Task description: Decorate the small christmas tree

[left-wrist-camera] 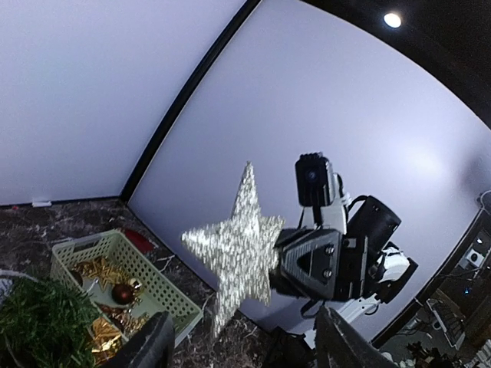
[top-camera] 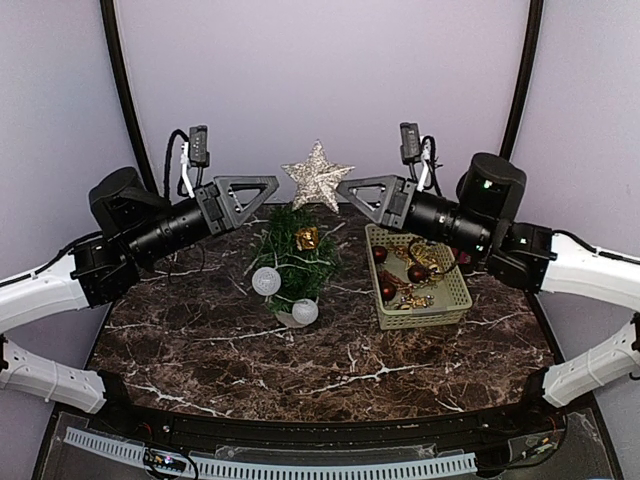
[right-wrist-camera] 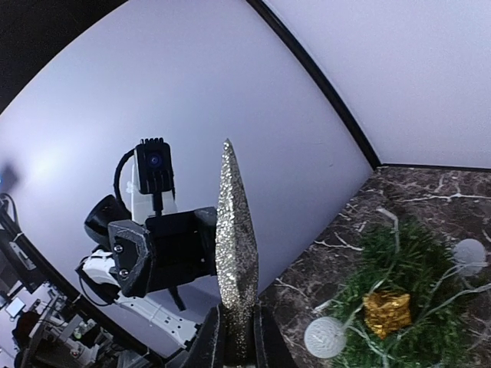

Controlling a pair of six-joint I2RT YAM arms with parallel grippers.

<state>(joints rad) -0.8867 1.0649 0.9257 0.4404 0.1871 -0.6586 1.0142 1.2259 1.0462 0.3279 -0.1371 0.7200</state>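
Pinched by its side in my right gripper (right-wrist-camera: 236, 323), the glittery star (right-wrist-camera: 234, 245) hangs above the small christmas tree (top-camera: 295, 255), which sits just left of the basket (top-camera: 455, 295), while my left gripper (left-wrist-camera: 244, 339) gapes wide, empty.

This is a robotics lab test cell. Behind the left gripper (top-camera: 270, 188) and right gripper (top-camera: 342, 188) rises a pale curved backdrop (top-camera: 320, 70) split by black struts (top-camera: 122, 90). Below them lies a dark marble-patterned table (top-camera: 300, 360), with a white slotted cable duct (top-camera: 300, 466) along its edge by the arm bases. Past the right gripper, cluttered equipment benches (left-wrist-camera: 460, 307) sit dimly under a ceiling spotlight (left-wrist-camera: 393, 19).
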